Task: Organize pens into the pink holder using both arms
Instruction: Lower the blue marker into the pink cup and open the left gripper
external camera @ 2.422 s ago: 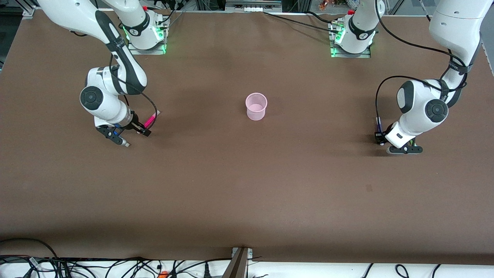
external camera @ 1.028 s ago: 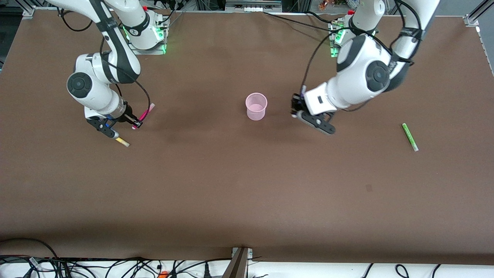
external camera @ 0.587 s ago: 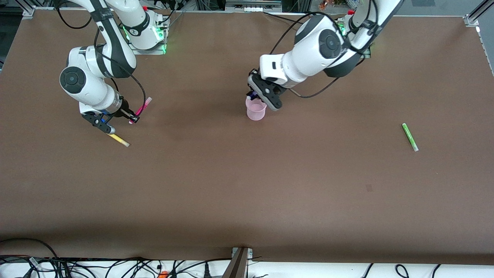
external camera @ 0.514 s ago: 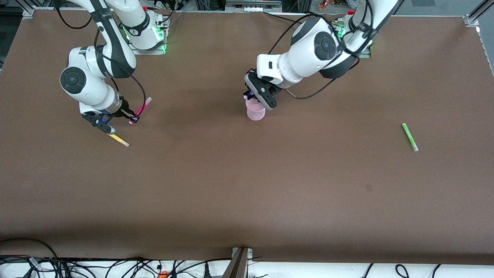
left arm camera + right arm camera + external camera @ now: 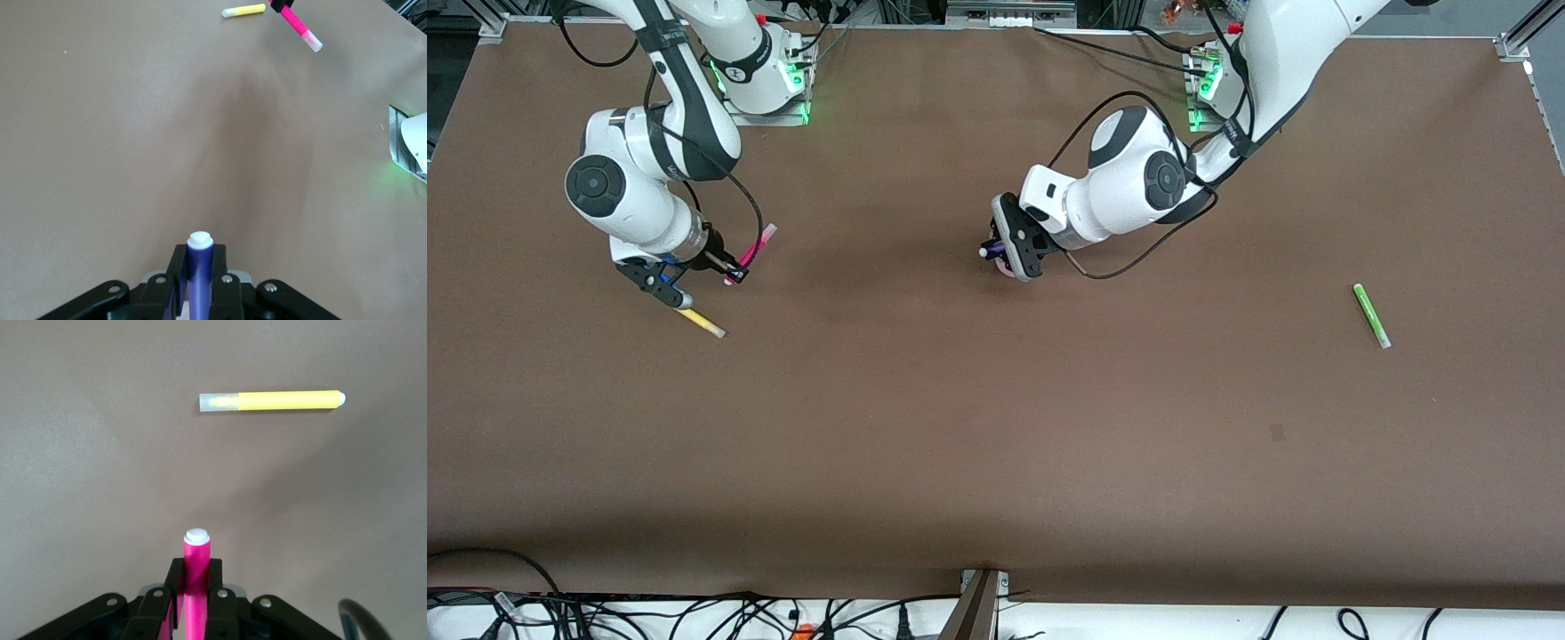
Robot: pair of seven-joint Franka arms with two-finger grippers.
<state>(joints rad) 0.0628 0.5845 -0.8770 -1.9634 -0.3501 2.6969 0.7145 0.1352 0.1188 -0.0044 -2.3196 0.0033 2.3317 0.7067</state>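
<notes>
At the right arm's end of the brown table (image 5: pixel 960 427), the right gripper (image 5: pixel 729 271) is clamped on the magenta-pink pen (image 5: pixel 752 253), held above the tabletop, with the yellow pen (image 5: pixel 701 322) lying flat just beside it and nearer the front camera. At mid-table the left gripper (image 5: pixel 996 252) is closed around the dark blue-purple pen (image 5: pixel 199 267), its pale tip up, directly over the pink holder (image 5: pixel 1007 269), which is almost wholly hidden under the gripper, so only a sliver of its rim shows. The bright green pen (image 5: pixel 1371 315) lies flat toward the left arm's end, well apart from the holder.
</notes>
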